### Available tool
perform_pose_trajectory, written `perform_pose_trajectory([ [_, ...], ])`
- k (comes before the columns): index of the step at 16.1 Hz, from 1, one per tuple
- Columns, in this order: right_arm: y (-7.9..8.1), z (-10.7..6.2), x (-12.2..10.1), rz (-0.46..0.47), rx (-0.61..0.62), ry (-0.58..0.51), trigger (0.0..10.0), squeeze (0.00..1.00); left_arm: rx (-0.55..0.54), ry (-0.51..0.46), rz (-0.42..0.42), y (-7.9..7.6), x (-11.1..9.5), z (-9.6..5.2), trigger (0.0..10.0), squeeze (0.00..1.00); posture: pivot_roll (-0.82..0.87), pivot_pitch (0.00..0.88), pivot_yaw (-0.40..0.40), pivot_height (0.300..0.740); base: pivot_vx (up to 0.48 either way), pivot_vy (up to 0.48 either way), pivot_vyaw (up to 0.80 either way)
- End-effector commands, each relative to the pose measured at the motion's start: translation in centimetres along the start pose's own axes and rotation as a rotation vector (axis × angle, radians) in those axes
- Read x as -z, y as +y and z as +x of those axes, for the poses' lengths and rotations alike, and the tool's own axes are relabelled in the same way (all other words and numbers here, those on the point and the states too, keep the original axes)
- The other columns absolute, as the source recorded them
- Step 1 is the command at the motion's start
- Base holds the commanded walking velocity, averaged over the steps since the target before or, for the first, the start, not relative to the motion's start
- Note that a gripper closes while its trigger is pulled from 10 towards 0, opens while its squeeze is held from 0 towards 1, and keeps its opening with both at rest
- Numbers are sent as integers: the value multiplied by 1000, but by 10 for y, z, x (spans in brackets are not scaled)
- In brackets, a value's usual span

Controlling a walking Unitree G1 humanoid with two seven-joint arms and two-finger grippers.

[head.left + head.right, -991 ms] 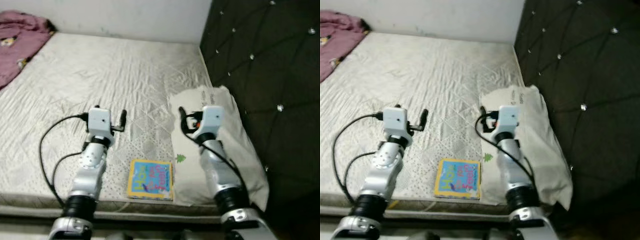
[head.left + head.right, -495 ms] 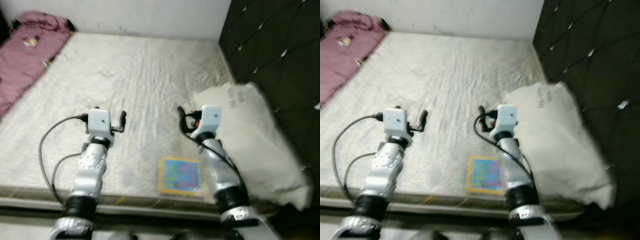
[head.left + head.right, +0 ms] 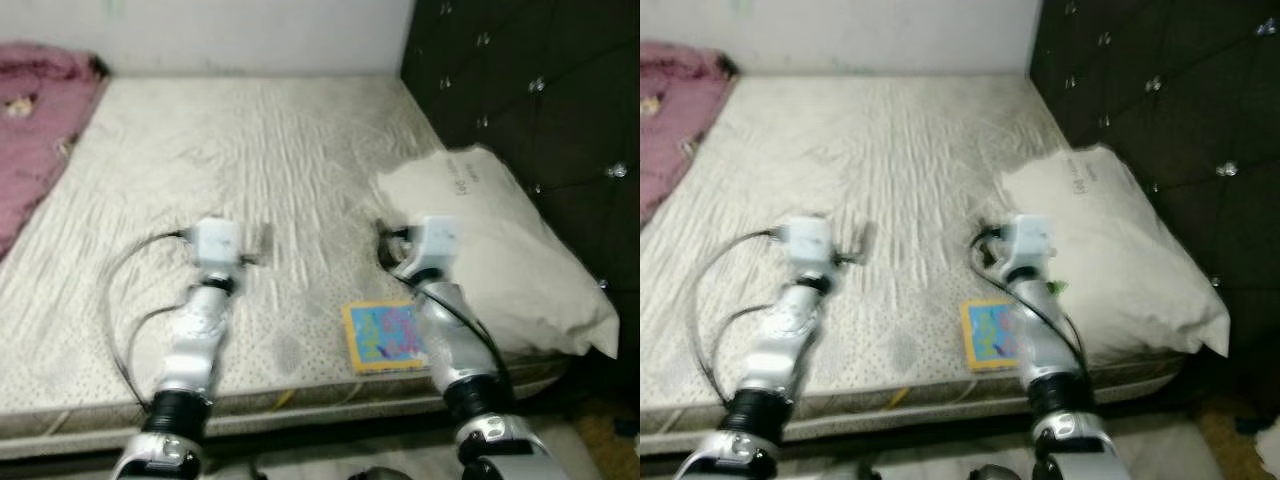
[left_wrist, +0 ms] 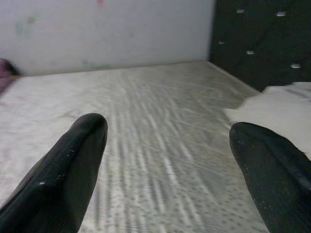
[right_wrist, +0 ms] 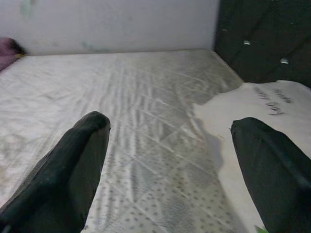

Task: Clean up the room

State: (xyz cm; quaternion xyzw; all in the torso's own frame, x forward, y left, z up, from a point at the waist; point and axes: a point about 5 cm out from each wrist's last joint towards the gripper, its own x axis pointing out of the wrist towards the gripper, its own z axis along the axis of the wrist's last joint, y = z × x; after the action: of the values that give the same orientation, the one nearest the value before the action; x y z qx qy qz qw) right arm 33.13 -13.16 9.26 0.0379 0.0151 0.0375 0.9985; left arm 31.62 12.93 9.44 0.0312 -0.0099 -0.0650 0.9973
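A bare quilted mattress (image 3: 250, 180) fills most of the scene, with a white wall behind it and a dark tufted headboard (image 3: 520, 90) along the robot's right side. A white pillow (image 3: 500, 250) lies against that headboard, and a small colourful picture book (image 3: 385, 336) lies flat near the mattress's front edge, just beside the pillow's near corner and partly under the right arm. A pink blanket (image 3: 30, 140) is bunched at the far left of the bed, well apart from the book.

Both arms reach forward over the mattress. The left gripper (image 4: 167, 145) hovers above the bare quilting with its two black fingers (image 4: 73, 165) spread wide apart — nothing between them. The right gripper (image 5: 170, 145) hangs over the mattress close to the pillow's edge, its fingers (image 5: 73, 165) likewise spread wide and holding nothing. The head views are slightly blurred, so the book's cover print cannot be read
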Motion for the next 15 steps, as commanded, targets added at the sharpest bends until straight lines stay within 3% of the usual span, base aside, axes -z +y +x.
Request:
perform_pose_trajectory([
  [1,13,2,-3,13,-37,-11,10000,0,-41,7,12,13,0,0,10000,0,47,0,-18,740,0,480,0],
  [15,17,2,-4,-6,-76,-25,10000,0,-45,17,14,13,1,1,10000,0,51,0,-17,740,0,480,38],
])
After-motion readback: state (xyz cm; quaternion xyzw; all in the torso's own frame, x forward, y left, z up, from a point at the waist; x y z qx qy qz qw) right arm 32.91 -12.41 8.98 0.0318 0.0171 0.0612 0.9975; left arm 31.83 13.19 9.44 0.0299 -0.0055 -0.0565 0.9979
